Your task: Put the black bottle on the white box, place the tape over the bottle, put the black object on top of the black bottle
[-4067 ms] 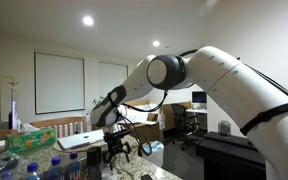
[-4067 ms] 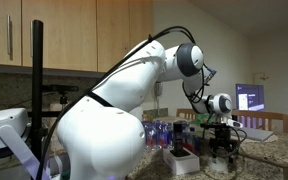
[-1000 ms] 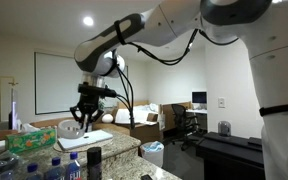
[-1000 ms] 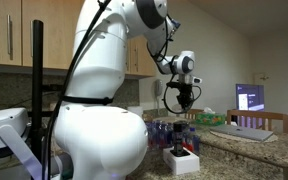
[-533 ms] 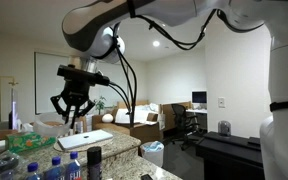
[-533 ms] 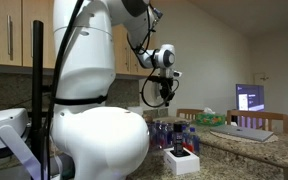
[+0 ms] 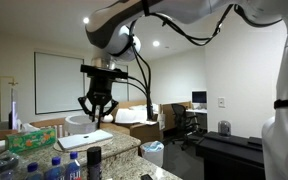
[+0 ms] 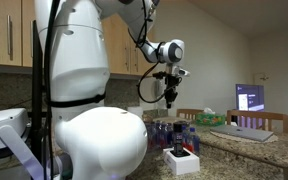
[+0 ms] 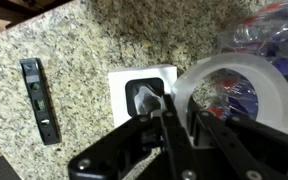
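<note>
From above in the wrist view, the black bottle [image 9: 144,98] stands on the white box [image 9: 122,82]. My gripper [image 9: 181,112] hangs over them, shut on the wall of the clear tape ring [image 9: 234,62], which sticks out to one side. The flat black object [image 9: 39,100] lies on the granite beside the box. In both exterior views the gripper [image 7: 97,110] [image 8: 170,97] is high above the counter. The bottle [image 7: 93,158] [image 8: 181,149] stands below it, on the box [image 8: 184,163].
Several clear plastic bottles with blue caps [image 9: 256,28] [image 8: 164,131] [image 7: 24,170] stand close to the box. A white flat item [image 7: 84,140] lies further back on the counter. The robot's white body [image 8: 84,120] fills much of an exterior view.
The gripper has risen from the counter with the tape in it. Over the last second it has swung sideways and back, and is now over the bottle.
</note>
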{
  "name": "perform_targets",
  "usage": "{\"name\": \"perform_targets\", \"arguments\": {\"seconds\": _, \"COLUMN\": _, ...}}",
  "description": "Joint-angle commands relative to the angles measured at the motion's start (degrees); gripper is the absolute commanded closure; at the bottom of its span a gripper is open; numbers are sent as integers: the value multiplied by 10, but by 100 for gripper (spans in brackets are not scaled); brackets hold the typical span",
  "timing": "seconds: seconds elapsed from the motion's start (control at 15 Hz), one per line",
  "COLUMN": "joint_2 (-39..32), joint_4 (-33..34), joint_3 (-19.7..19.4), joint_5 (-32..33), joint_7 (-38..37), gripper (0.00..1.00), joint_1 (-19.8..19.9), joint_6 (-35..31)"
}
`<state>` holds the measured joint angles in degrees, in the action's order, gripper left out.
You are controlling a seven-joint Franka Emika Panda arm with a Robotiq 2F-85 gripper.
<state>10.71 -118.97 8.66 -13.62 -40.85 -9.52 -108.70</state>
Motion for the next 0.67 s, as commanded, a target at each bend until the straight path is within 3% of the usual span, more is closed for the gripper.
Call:
{"name": "perform_targets", "arguments": {"seconds": 0.0, "joint_2": 4, "joint_4": -23, "joint_3": -15, "joint_5": -47, "joint_7": 3, "gripper": 91, "joint_1": 23, "joint_6": 34}}
{"name": "perform_targets", "arguments": {"seconds": 0.6, "joint_2": -57, "joint_4": -20, "joint_3": -26, "joint_5": -59, "joint_7": -32, "gripper": 92, "joint_1": 40, "joint_6": 48}}
